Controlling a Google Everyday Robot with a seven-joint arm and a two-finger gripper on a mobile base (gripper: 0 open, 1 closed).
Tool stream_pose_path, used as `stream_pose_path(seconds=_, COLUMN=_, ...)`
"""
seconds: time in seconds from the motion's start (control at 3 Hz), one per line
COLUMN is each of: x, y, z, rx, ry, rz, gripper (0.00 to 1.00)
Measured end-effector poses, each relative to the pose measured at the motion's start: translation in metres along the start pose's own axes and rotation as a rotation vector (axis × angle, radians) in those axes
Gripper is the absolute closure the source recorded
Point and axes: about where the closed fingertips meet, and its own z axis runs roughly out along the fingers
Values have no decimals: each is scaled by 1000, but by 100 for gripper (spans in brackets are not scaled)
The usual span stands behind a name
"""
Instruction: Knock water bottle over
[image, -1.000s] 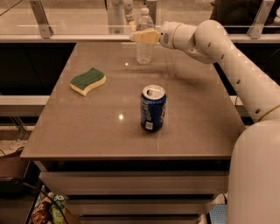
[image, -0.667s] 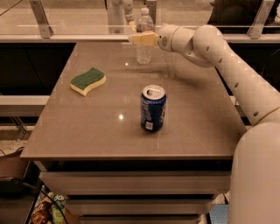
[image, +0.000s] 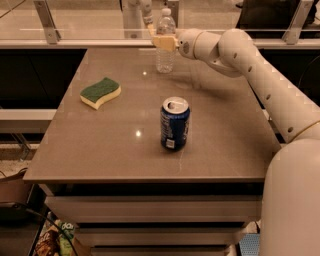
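Arm (image: 260, 75) is shifted slightly to the robot's left versus a second ago, and the gripper (image: 159, 41) is carried across the upper body of the bottle; nothing else is displaced. Table (image: 125, 150) is the main risk: the water bottle (image: 165, 62) is stood upright near its far edge, so a push directed away from the camera is likely to send it off the back instead of laying it down on top. Bottle is judged light, so a slow or low push may only slide it; contact is best kept high, where the gripper is now placed, overlapping the bottle just under the shoulder. Once toppled, a ribbed round bottle can be expected to roll, and the far and side edges are near. Soda can (image: 175, 124) is stood well apart toward the front, and is threatened only by a long sweep toward the camera or a rolling bottle. Sponge (image: 101, 92) is well apart at left, no conflict expected. Whether the gripper is spread, closed or pinching the bottle cannot be told.
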Motion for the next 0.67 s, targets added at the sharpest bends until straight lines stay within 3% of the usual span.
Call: stream_pose_path(seconds=0.67, x=1, y=4, z=5, rx=-8, ry=1, rz=2, gripper=87)
